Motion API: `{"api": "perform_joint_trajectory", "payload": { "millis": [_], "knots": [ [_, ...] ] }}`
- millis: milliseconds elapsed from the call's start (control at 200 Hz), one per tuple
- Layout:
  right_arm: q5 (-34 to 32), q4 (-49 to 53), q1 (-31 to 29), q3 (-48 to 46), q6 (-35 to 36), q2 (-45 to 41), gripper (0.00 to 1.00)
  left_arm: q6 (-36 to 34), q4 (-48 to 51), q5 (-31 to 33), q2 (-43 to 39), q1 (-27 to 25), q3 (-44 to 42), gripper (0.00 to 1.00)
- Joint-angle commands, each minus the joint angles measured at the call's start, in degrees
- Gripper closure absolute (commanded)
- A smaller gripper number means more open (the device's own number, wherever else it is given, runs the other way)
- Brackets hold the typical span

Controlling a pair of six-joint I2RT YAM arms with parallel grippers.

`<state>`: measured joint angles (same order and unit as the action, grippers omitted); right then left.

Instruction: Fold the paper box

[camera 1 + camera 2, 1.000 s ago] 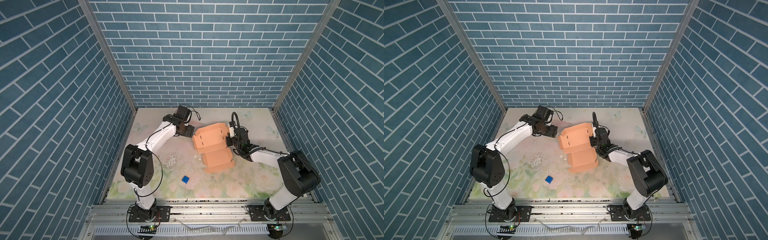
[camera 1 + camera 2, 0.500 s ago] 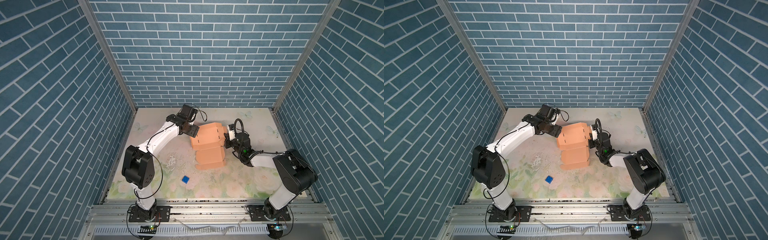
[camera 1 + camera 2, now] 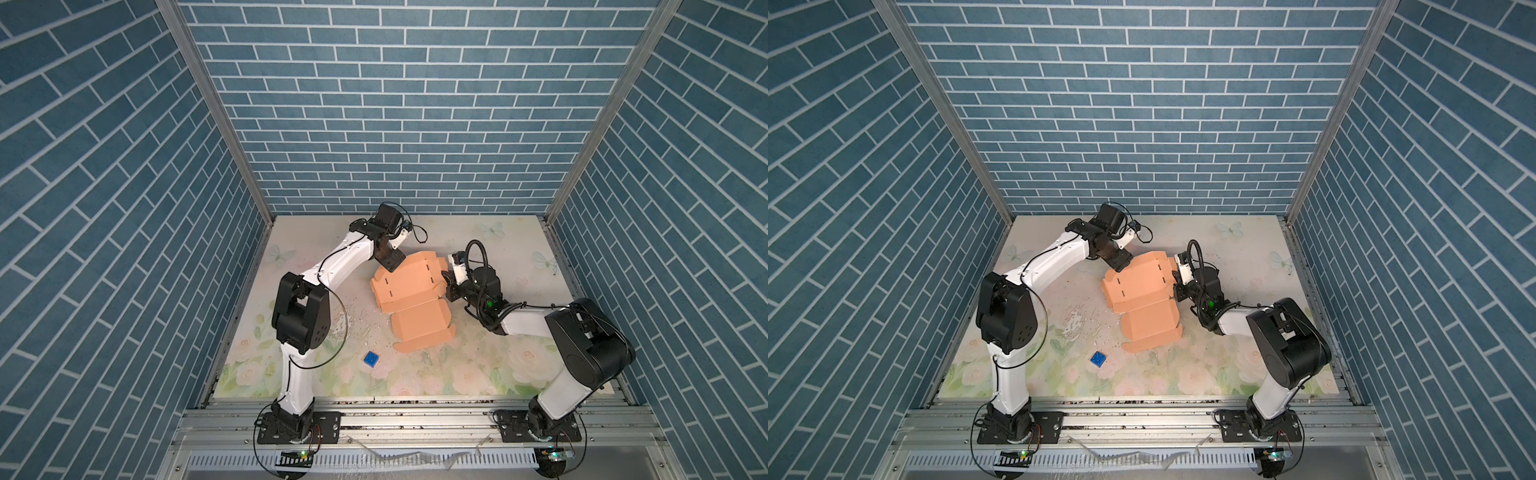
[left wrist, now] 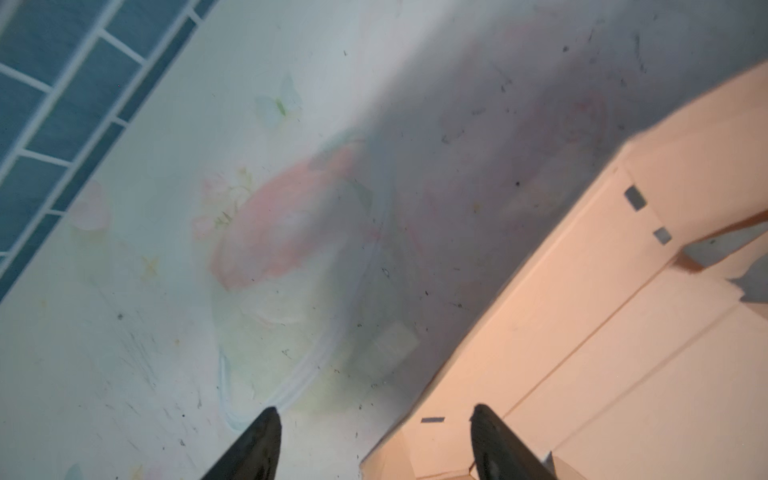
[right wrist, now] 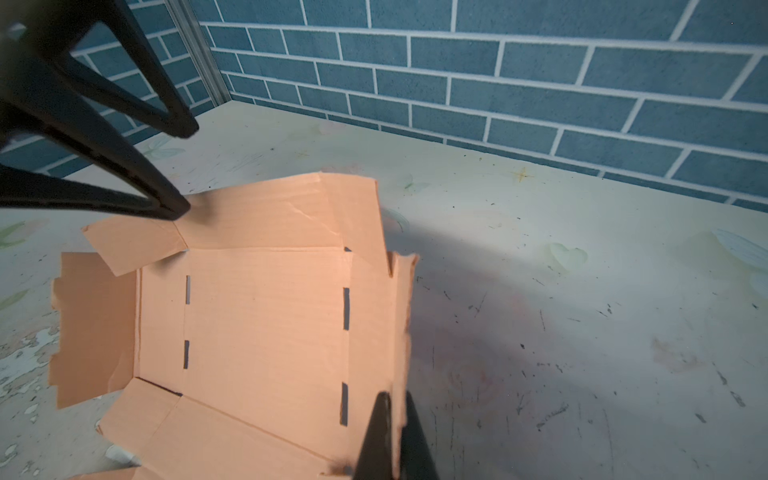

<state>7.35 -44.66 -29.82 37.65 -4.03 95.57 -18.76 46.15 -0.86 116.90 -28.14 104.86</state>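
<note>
The right pincer [image 5: 395, 415] is clamped on the raised side wall of the paper box [image 5: 266, 316], likely to steady the thin sheet while the opposite side is worked. The left pincer [image 4: 372, 415] stands wide, its jaws straddling the box's far corner. One fingertip [image 5: 176, 208] sits right at a loose flap, probably ready to nip or push it. The box lies half-formed on the counter [image 3: 478, 374], between the arms and toward the back. It is matte peach-tan card, creased and slotted, with its lid panel splayed flat. The floral counter is scuffed.
</note>
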Motion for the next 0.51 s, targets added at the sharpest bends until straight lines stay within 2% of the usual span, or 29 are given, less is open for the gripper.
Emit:
{"api": "perform_joint_trajectory", "payload": {
  "millis": [0,345,500],
  "knots": [
    [0.80,-1.84,0.12,0.93,2.15,-0.21,0.97,-3.29,5.73,-3.01,1.77,0.00,2.78,0.32],
    [0.45,-1.54,0.20,1.61,2.01,0.88,0.96,-3.76,4.04,-4.89,2.79,-0.01,2.30,0.61],
    [0.34,-1.65,0.40,1.73,1.79,1.20,0.96,-3.62,4.75,-5.17,3.52,-0.06,2.70,0.69]
  ]
}}
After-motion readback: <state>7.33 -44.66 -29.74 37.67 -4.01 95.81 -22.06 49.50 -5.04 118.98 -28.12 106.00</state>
